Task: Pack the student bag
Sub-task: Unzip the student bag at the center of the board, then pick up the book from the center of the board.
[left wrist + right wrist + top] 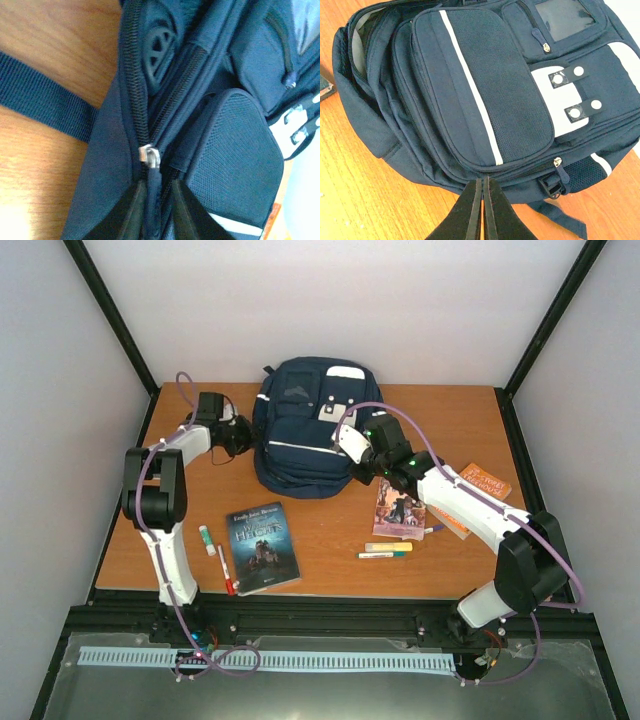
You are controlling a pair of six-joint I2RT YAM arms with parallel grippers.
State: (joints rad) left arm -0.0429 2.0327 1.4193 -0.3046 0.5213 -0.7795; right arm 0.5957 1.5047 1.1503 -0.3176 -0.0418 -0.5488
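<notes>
2 grippers at student bag [300, 430]
Left gripper [158, 185] straddles zipper pull [149, 155], grip unconfirmed; right gripper [482, 182], pressed together, hovers over the bag's edge

student bag [305, 425]: on the desk [330, 575], toward 12 o'clock
near book [262, 546]: at the bag's 7 o'clock
glue stick [207, 539]: at near book's 9 o'clock
right book [399, 508]: at the bag's 4 o'clock
pens [388, 546]: at right book's 6 o'clock

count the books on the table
3: dark-covered book front centre, illustrated book partly under the right arm, orange book far right. The arm may hide another.
</notes>
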